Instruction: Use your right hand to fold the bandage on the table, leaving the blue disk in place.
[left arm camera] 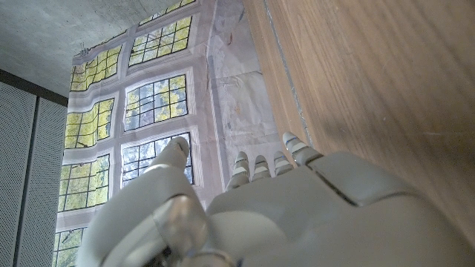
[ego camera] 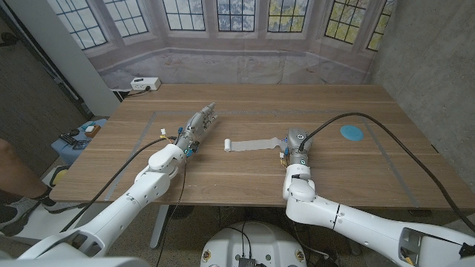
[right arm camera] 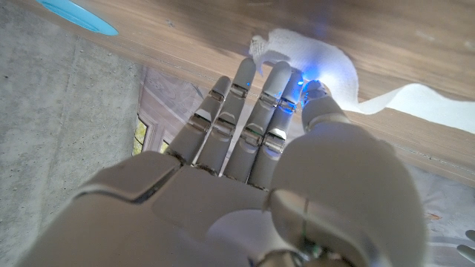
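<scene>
Head view: the bandage [ego camera: 252, 144] lies unrolled mid-table, its end pinched by the right hand [ego camera: 295, 142]. The blue disk [ego camera: 352, 133] sits well apart beyond that hand. Left of the bandage, the left hand [ego camera: 195, 127] rests empty, fingers extended, and a white power strip [ego camera: 145, 84] lies at the far corner.

A printed backdrop of leaded windows [ego camera: 223, 15] hangs behind the wooden table [ego camera: 245, 178].

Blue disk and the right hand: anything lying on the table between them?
Nothing. In the head view, only bare wooden table separates the right hand from the blue disk.
</scene>
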`<action>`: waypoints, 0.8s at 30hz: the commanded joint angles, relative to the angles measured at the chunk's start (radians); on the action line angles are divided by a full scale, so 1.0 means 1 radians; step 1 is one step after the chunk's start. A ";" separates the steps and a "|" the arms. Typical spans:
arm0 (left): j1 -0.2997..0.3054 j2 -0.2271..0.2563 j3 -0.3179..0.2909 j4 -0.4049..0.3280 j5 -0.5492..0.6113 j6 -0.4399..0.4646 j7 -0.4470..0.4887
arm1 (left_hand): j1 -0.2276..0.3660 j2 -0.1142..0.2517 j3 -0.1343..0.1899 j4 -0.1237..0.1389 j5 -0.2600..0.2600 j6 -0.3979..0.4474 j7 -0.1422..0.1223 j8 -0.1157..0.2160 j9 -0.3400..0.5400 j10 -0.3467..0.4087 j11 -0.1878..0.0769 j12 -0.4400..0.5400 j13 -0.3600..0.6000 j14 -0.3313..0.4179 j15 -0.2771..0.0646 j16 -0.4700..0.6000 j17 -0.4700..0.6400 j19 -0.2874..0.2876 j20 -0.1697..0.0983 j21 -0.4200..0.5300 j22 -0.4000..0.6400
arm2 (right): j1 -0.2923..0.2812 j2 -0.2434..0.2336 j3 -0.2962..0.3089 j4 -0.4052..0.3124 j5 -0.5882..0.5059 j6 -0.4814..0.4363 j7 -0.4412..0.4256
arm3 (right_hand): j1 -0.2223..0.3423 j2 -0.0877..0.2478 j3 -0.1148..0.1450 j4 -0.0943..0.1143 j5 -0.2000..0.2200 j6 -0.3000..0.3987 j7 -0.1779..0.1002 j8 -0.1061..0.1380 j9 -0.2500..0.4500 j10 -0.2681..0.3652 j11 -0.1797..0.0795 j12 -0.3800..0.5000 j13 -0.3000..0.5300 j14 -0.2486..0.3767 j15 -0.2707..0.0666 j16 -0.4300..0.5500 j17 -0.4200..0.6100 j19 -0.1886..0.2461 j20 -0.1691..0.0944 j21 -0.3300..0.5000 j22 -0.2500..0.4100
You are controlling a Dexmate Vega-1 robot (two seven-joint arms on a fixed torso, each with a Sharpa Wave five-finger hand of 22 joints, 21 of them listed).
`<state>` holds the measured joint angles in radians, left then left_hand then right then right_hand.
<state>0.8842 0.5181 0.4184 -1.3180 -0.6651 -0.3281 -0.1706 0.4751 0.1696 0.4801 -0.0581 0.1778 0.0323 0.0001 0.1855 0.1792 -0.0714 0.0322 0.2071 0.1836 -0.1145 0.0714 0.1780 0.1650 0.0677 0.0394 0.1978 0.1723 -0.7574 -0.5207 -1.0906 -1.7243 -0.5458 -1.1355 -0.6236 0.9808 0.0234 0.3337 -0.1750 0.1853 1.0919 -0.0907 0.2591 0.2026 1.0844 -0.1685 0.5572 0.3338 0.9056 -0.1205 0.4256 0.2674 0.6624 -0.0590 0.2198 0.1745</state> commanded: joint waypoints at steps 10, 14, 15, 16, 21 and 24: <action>0.005 -0.001 -0.001 0.001 -0.004 -0.002 -0.004 | 0.004 0.008 -0.001 -0.006 0.004 0.013 0.000 0.005 0.003 0.001 -0.002 0.002 0.004 0.003 0.003 -0.002 0.002 0.001 0.001 -0.002 0.003 | -0.048 0.033 0.052 0.058 -0.042 0.070 -0.033 | 0.069 -0.005 -0.011 -0.002 -0.003 0.033 -0.009 0.009 0.006 0.054 -0.009 0.032 0.018 0.040 -0.115 0.019 0.007 0.020 -0.066 0.008 0.006; 0.005 -0.001 -0.001 0.001 -0.005 -0.003 -0.005 | 0.004 0.007 -0.001 -0.006 0.004 0.013 -0.001 0.004 0.003 0.001 -0.002 0.001 0.004 0.003 0.003 -0.002 0.002 0.002 0.001 -0.002 0.003 | -0.055 0.038 0.062 0.068 -0.046 0.085 -0.043 | 0.081 -0.003 -0.012 -0.001 -0.003 0.043 -0.012 0.011 0.007 0.061 -0.016 0.035 0.020 0.046 -0.116 0.020 0.008 0.022 -0.069 0.008 0.007; 0.005 -0.001 -0.001 0.001 -0.005 -0.004 -0.006 | 0.004 0.007 -0.001 -0.006 0.004 0.013 0.000 0.004 0.003 0.002 -0.002 0.001 0.004 0.003 0.003 -0.002 0.002 0.002 0.001 -0.002 0.003 | -0.056 0.039 0.064 0.072 -0.047 0.089 -0.046 | 0.084 -0.003 -0.012 -0.001 -0.003 0.044 -0.012 0.011 0.007 0.063 -0.016 0.036 0.020 0.047 -0.117 0.020 0.007 0.023 -0.069 0.008 0.007; 0.005 -0.001 -0.001 0.000 -0.004 -0.003 -0.006 | 0.004 0.007 -0.001 -0.006 0.004 0.013 0.000 0.004 0.003 0.002 -0.003 0.001 0.004 0.002 0.003 -0.002 0.002 0.001 0.001 -0.002 0.003 | -0.057 0.040 0.065 0.075 -0.049 0.093 -0.048 | 0.088 -0.003 -0.012 -0.002 -0.003 0.047 -0.014 0.012 0.007 0.066 -0.017 0.037 0.019 0.048 -0.117 0.020 0.007 0.024 -0.070 0.008 0.007; 0.005 -0.003 0.001 -0.001 -0.003 -0.004 -0.004 | 0.004 0.007 0.000 -0.007 0.004 0.013 0.000 0.004 0.003 0.001 -0.002 0.001 0.004 0.002 0.003 -0.002 0.002 0.002 0.001 -0.002 0.003 | -0.063 0.044 0.075 0.088 -0.055 0.112 -0.061 | 0.113 -0.003 -0.014 -0.002 -0.005 0.063 -0.019 0.016 0.008 0.082 -0.025 0.049 0.030 0.069 -0.118 0.025 0.009 0.030 -0.077 0.010 0.007; 0.005 -0.003 0.002 -0.002 -0.002 -0.004 -0.003 | 0.004 0.007 0.000 -0.007 0.004 0.013 -0.001 0.003 0.003 0.003 0.000 0.001 0.004 0.003 0.003 -0.002 0.002 0.002 0.001 -0.002 0.003 | -0.065 0.046 0.079 0.094 -0.062 0.122 -0.070 | 0.122 -0.005 -0.018 0.001 -0.007 0.080 -0.023 0.022 0.009 0.091 -0.029 0.054 0.032 0.082 -0.118 0.029 0.010 0.032 -0.080 0.010 0.007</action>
<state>0.8878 0.5167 0.4189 -1.3170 -0.6692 -0.3285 -0.1754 0.4750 0.1696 0.4758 -0.0623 0.1778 0.0322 0.0001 0.1855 0.1791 -0.0715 0.0322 0.2070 0.1836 -0.1145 0.0714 0.1780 0.1650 0.0678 0.0394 0.1977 0.1724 -0.8081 -0.4849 -1.0316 -1.6562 -0.5913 -1.0544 -0.6668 1.0854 0.0185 0.3209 -0.1763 0.1840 1.1538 -0.1112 0.2713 0.2065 1.1633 -0.1943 0.6032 0.3602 0.9744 -0.1429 0.4446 0.2719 0.6890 -0.0642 0.2273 0.1794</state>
